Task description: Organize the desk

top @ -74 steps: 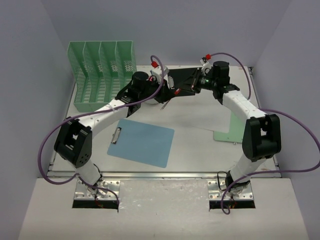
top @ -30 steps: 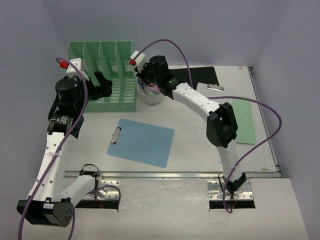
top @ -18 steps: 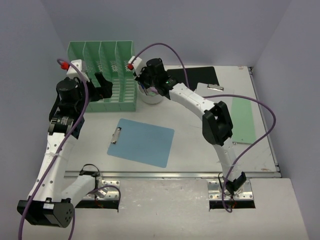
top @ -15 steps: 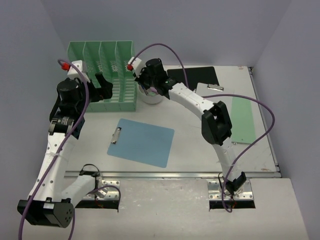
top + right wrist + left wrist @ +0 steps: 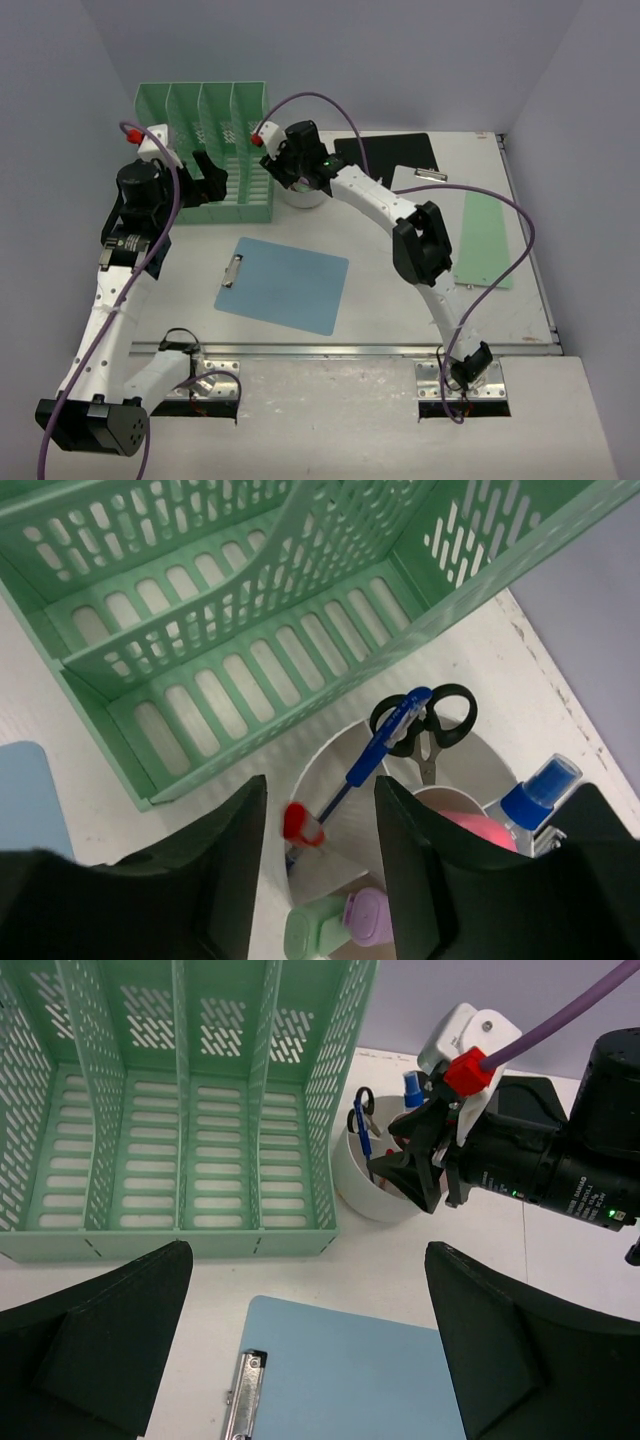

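Toward 12 o'clock on flat white rectangular bench (image 5: 400,290) | right hand (image 5: 320,810) is hovering, spread, over round white plastic cup (image 5: 350,1180) | left hand (image 5: 308,1255) is hanging spread | risk: off-centre descent clipping rim, tipping cup

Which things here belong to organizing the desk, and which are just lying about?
Belong to the job: desk, blue clipboard, green board, black board, mint file rack, white pen cup.
Not part of it: purple cables, arm base plates.

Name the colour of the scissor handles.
Black; the scissor handles show best in right wrist view.
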{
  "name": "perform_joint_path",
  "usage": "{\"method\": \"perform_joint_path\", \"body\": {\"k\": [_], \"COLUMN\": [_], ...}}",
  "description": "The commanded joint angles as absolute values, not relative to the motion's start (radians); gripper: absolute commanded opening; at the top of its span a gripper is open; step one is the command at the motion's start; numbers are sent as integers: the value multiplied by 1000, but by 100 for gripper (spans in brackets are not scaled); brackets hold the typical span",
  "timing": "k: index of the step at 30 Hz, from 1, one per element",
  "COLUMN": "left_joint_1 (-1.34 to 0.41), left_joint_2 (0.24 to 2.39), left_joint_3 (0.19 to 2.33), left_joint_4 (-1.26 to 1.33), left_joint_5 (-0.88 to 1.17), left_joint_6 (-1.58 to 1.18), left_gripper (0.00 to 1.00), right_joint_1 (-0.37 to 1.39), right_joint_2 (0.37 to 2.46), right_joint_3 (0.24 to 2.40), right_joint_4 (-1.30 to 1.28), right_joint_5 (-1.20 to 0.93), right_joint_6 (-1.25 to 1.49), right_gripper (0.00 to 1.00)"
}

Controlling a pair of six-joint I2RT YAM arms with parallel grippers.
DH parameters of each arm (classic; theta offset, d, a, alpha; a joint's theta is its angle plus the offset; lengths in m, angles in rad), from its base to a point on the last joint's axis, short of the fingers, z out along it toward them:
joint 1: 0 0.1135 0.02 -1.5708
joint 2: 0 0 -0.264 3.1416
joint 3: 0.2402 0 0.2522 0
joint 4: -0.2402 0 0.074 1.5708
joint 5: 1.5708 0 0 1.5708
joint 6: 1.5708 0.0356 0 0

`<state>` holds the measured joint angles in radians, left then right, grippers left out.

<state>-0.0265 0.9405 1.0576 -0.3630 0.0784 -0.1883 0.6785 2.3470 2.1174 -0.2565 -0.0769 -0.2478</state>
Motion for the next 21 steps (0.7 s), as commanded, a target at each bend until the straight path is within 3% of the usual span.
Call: {"method": "perform_joint_path", "body": {"k": [1, 3, 5, 15, 21], "left_joint_1": [-21, -21, -18, -12, -8], "left_joint_2": [919, 917, 916, 927, 937], "left_joint_3": [1049, 1046, 1040, 999, 937], "left_joint_4": [-328, -325, -322, -462, -563], "left_joint_5": [81, 69, 55, 37, 69], "left_joint_6": [-202, -206, -210, -249, -158], "left_gripper": [100, 100, 100, 100, 90], "right_joint_1": [681, 681, 681, 678, 658], "right_joint_2": [2350, 2341, 2318, 2108, 1872], "right_joint_3": [2178, 2178, 2183, 2145, 1907], "right_joint_4": [-229, -213, -190, -147, -161], "right_joint_5": [-46, -40, -29, -40, -78], "right_joint_6": [-233, -218, -204, -164, -130], "right_gripper": [50, 70, 76, 80, 80]}}
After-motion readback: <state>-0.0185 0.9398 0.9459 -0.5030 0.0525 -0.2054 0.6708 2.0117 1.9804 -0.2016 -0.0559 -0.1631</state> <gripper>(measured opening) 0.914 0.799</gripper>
